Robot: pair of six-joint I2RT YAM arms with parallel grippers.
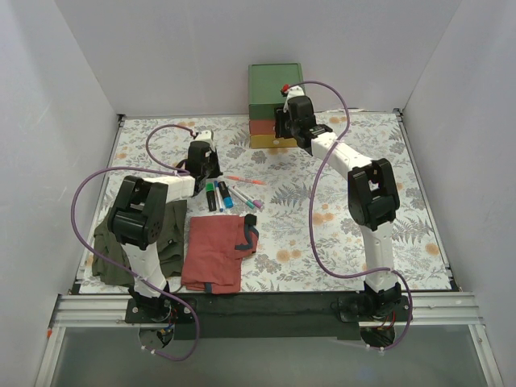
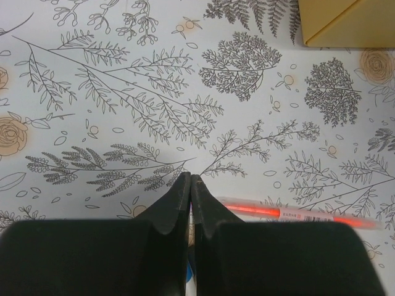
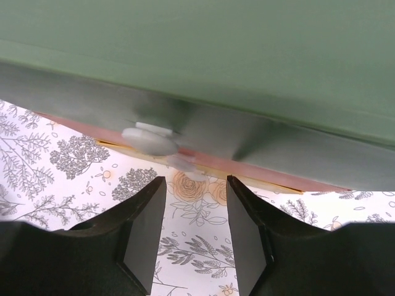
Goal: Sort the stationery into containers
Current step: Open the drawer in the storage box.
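At the green chest [image 1: 275, 82] the right jaws stand spread, the left jaws pressed together.

I see the chest [image 1: 274, 81] at the table's [image 1: 419, 201] far edge, with markers [image 1: 212, 197] and pens [image 1: 246, 181] before it (toward my left) and two folded cloths [image 1: 211, 256] side by side nearest me.

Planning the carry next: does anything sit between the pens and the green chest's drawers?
Yes. The right gripper hangs open directly in front of the drawer fronts of the green chest. Otherwise only the floral mat shows between the pens and markers and the chest.
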